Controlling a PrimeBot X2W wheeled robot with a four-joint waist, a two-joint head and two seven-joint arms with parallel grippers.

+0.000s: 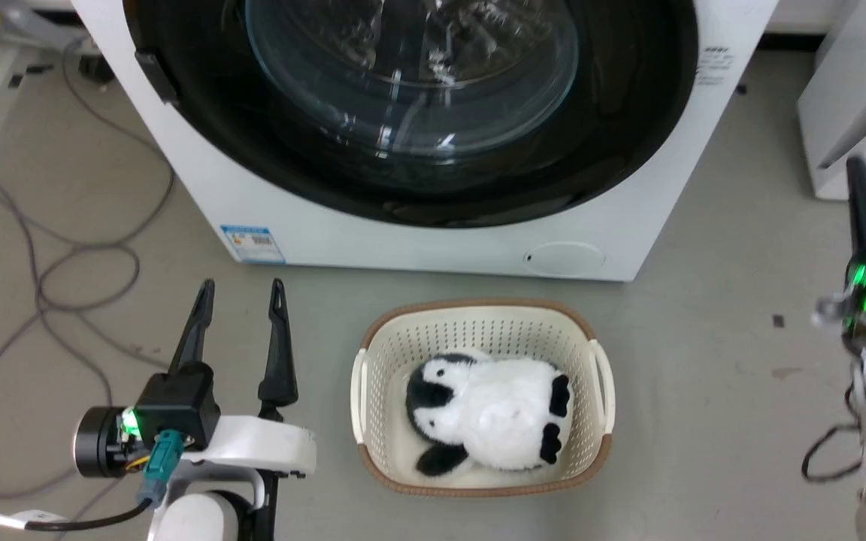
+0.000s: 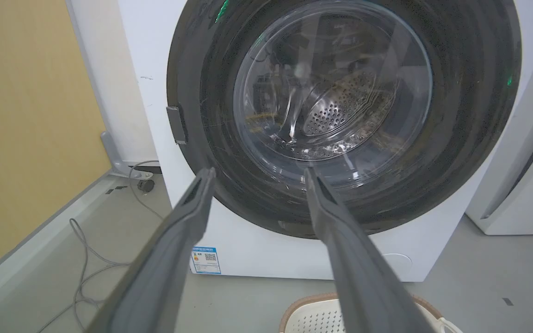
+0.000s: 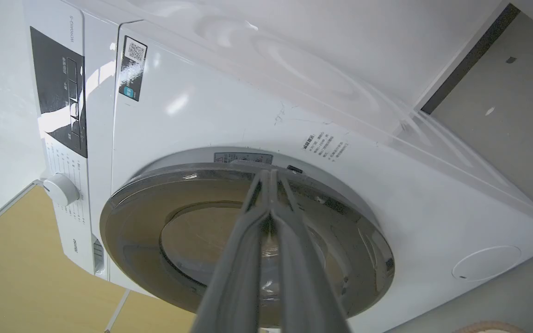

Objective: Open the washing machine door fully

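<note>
The washing machine door (image 1: 418,191) is sitting across the top middle of the head view, and it's looking ajar, its right edge standing off the washing machine (image 1: 403,244). Its hinge is showing on the door's left rim in the left wrist view, so the free right edge is what you're aiming for. Your left gripper (image 1: 242,287) is hanging at lower left, fingers spread wide, gripping nothing. The right gripper (image 3: 271,172) is pinched together on nothing. I'd be pushing the closed right fingers behind that edge, then sweeping toward frame left, minding the basket (image 1: 478,330) below.
</note>
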